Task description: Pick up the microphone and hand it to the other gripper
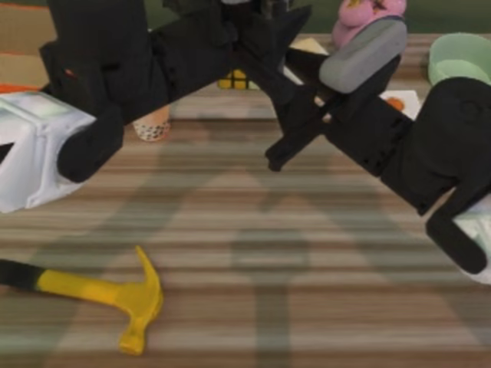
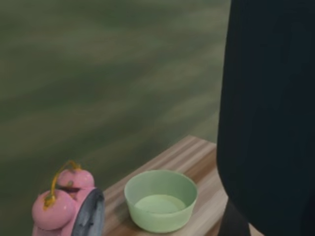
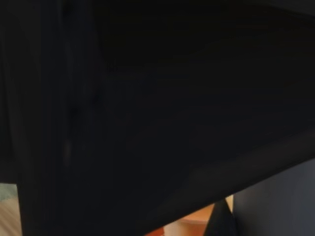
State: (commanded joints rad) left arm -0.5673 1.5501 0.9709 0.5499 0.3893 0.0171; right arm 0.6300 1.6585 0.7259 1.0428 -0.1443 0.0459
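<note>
Overhead, the microphone [image 1: 363,55] is seen raised over the far centre-right, where the left gripper [image 1: 265,19] and right gripper [image 1: 307,123] meet; neither grip can be told. A yellow hammer [image 1: 115,295] lies near left. From the left wrist, a green bowl [image 2: 161,199] is shown. The right wrist view is dark.

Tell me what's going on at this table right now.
Both AgileX arms are raised and meet over the far middle of the table. The right arm carries the microphone, and the left arm reaches in toward it from the left. Whether either hand grips it can't be told here. The yellow hammer lies untouched near the front left. A green bowl and pink alarm clock sit at the far right edge. The right wrist view is dark.
</note>
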